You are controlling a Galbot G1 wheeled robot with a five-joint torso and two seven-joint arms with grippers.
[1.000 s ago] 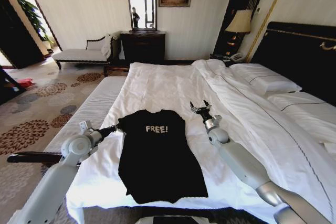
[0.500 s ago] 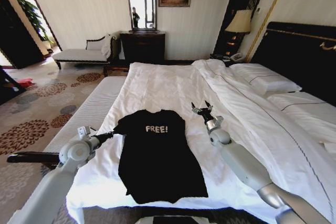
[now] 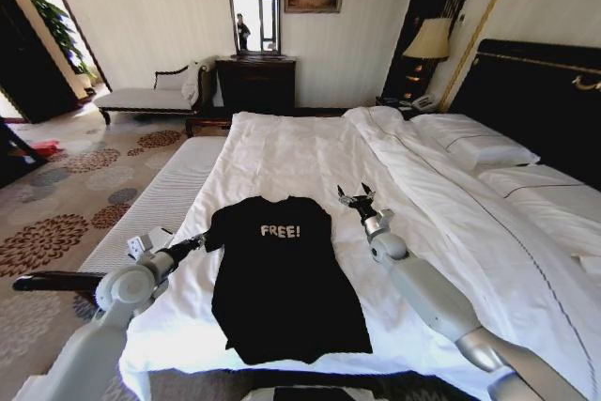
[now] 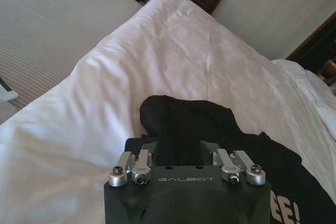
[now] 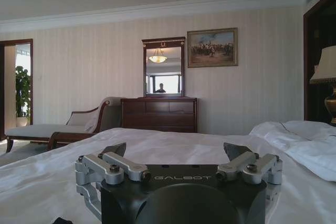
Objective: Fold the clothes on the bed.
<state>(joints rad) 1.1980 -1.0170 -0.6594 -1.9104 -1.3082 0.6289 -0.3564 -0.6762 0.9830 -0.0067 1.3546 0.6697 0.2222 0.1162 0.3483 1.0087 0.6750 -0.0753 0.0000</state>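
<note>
Head view shows our left gripper (image 3: 196, 242) open beside the T-shirt (image 3: 282, 279) sleeve, right gripper (image 3: 356, 198) open, holding nothing; we judge both should pinch the shoulders evenly.

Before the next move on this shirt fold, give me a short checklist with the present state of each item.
1. T-shirt lies flat on the bed, lettering up: ok.
2. Left gripper at the shirt's left sleeve: ok.
3. Left gripper holding cloth: cannot tell; the wrist view shows it open, with black fabric between its fingers.
4. Right gripper open: ok.
5. Right gripper at the right sleeve: not ok; it is off the shirt, over white bedding.
6. Nothing lying on the shirt: ok.
</note>
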